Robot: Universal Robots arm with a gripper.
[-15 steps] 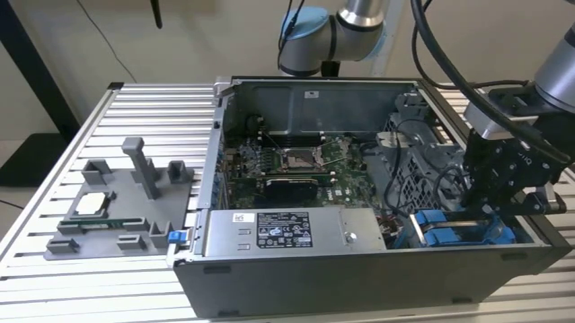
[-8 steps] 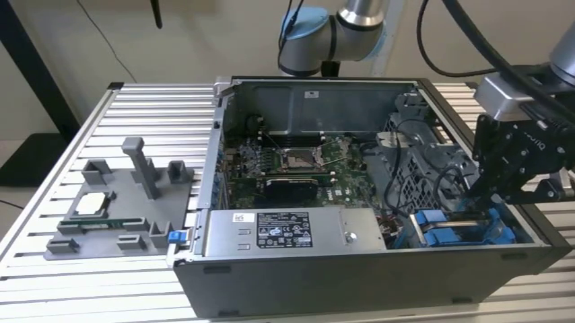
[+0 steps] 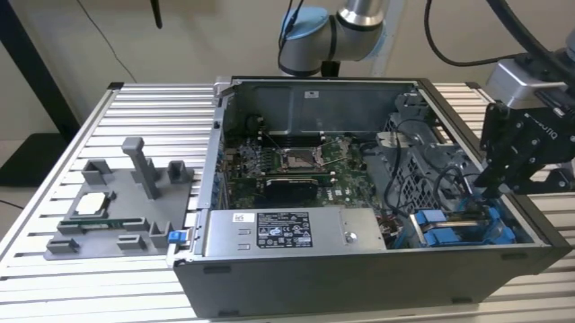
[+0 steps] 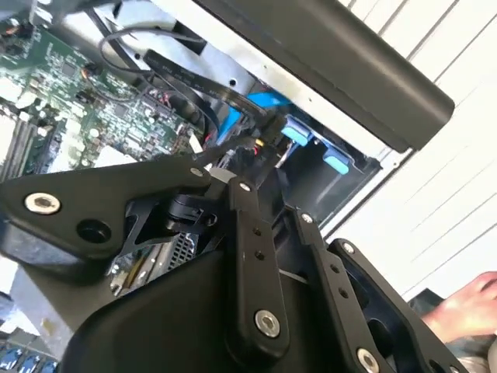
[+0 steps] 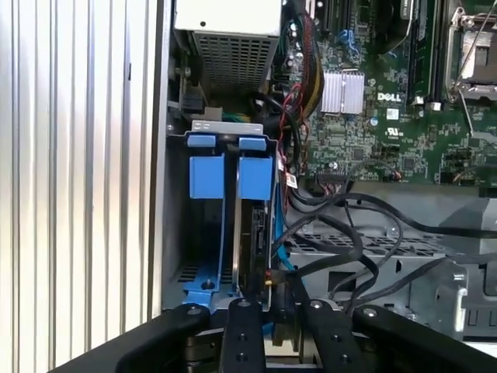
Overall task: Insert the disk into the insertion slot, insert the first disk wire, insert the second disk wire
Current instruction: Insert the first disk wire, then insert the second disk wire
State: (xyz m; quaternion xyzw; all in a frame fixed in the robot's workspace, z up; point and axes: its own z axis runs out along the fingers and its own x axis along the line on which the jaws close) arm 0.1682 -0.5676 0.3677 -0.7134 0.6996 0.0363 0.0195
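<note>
We see a counter (image 3: 134,108) of ribbed bare metal, a matt grey metal case (image 3: 359,276), smooth blue plastic framing the disk (image 5: 255,177), and a matt black pincer (image 3: 494,176).

Robotics lab, slatted alu table (image 3: 45,282), open PC case (image 3: 359,286) (side off), grey parts jig (image 3: 142,168), robot arm (image 3: 346,30)

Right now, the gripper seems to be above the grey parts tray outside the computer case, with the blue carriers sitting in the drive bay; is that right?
Not quite. In the exterior view the gripper hangs over the drive bay inside the computer case, at that view's right, not above the grey parts tray. The blue carriers do sit in that bay.
</note>
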